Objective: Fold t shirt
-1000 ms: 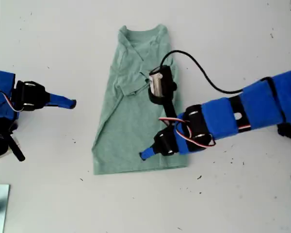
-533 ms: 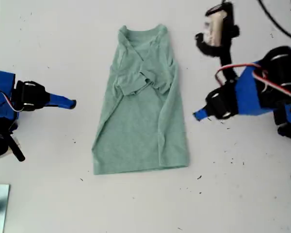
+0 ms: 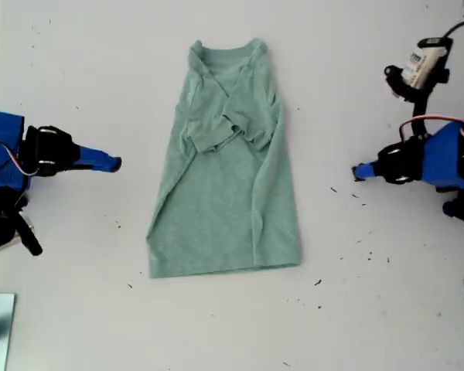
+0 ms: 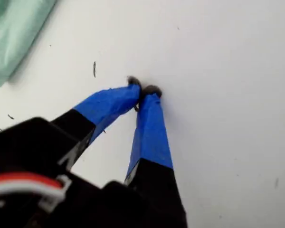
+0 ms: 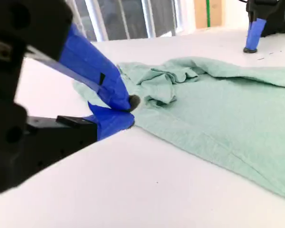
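Both sleeves lie folded in on the t shirt (image 3: 224,170), mid-table. My first gripper (image 4: 143,91) and my second gripper (image 5: 128,110) rest pinched together, empty, near opposite table edges. Grabbing one layer could undo those folds.

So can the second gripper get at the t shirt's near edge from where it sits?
Probably yes: my second gripper, shut, sits beside the t shirt on bare table, with nothing between them.
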{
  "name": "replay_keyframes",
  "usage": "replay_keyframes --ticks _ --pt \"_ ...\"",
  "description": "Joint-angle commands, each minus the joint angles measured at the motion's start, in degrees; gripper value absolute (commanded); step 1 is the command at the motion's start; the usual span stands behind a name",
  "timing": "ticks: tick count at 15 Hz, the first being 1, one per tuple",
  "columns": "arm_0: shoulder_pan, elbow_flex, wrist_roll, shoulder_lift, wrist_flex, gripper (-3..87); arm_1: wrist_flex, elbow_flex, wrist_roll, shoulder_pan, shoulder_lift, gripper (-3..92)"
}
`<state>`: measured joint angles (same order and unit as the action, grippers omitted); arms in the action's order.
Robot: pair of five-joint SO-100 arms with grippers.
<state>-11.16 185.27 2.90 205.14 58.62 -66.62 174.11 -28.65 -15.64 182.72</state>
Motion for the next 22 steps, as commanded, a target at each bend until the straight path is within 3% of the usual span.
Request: replay_keyframes --ticks 1,3,5,8,9,10,11,12,14,17,22 --pt "5.4 -8.0 -8.1 -9.2 -3.6 -0.3 -3.7 3.3 1.0 -1.0 8.4 2.3" --pt "11.5 -32.2 -13.4 -41.2 3.0 -0.3 -4.9 3.7 1.7 -0.8 10.6 2.3" --pt "14.9 -56.4 -13.8 -66.9 15.1 -0.3 -4.7 3.7 1.3 -1.0 10.6 2.3" --pt "19.0 -84.6 -15.1 -92.3 29.6 -0.3 -4.7 3.8 1.3 -1.0 10.6 2.3" --pt "19.6 -88.8 -14.8 -96.5 29.9 -0.2 -4.7 3.8 1.3 -0.9 10.6 2.3" --pt "19.7 -90.1 -14.2 -98.4 29.8 3.5 -4.7 3.8 1.3 -0.8 10.7 2.3" --pt "19.8 -90.7 -13.2 -98.6 29.4 20.7 -4.7 3.8 1.3 -0.8 10.7 2.3" --pt "20.3 -91.8 -12.6 -97.9 29.1 30.2 -4.7 3.8 1.4 -0.7 10.9 2.3" --pt "19.8 -89.9 -9.6 -97.5 26.3 29.3 -4.7 3.9 1.4 -0.7 11.3 2.3" --pt "18.7 -75.8 -8.8 -97.7 11.6 28.7 -5.1 4.0 1.4 -0.4 11.9 2.3" --pt "18.3 -61.9 -10.8 -106.7 -4.3 26.4 -5.2 4.0 1.3 0.4 12.2 2.3"
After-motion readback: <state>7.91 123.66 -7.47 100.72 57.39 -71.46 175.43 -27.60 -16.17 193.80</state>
